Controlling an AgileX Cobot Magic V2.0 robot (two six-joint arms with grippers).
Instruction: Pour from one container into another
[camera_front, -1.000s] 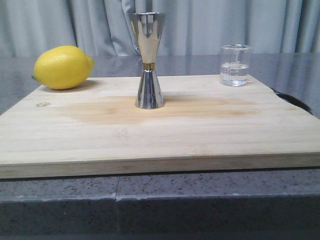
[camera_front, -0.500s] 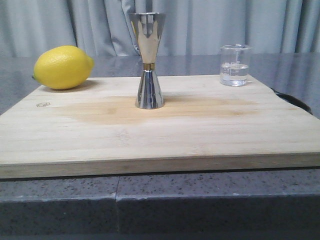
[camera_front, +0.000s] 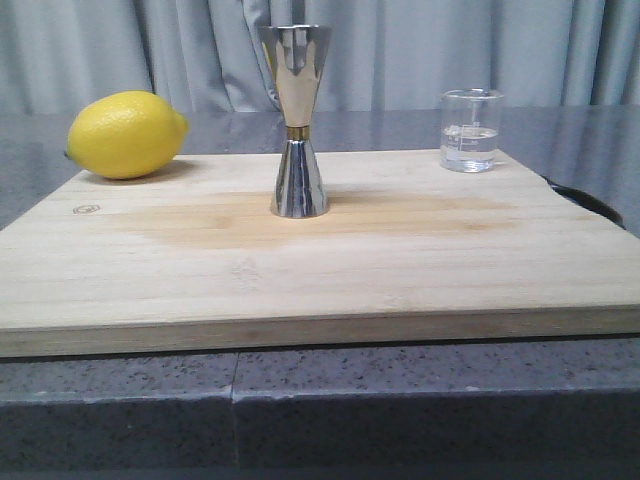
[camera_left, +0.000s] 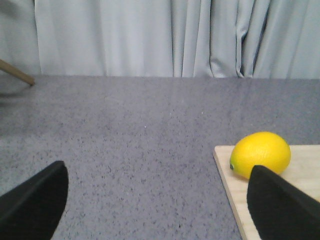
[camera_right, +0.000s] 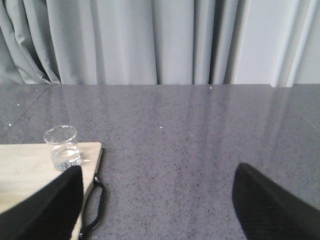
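The small clear glass beaker (camera_front: 470, 131) stands upright at the far right corner of the wooden board (camera_front: 300, 270), with clear liquid in its lower part; it shows too in the right wrist view as the beaker (camera_right: 62, 148). The tall steel jigger (camera_front: 296, 120) with a gold waist band stands upright mid-board. My left gripper (camera_left: 160, 200) is open over bare counter left of the board. My right gripper (camera_right: 159, 200) is open over counter right of the board, near the beaker. Neither gripper shows in the front view.
A yellow lemon (camera_front: 125, 134) lies at the board's far left corner, seen also as the lemon (camera_left: 261, 154). A black cord loop (camera_right: 95, 207) hangs at the board's right edge. Grey speckled counter (camera_right: 200, 140) surrounds the board; grey curtains hang behind.
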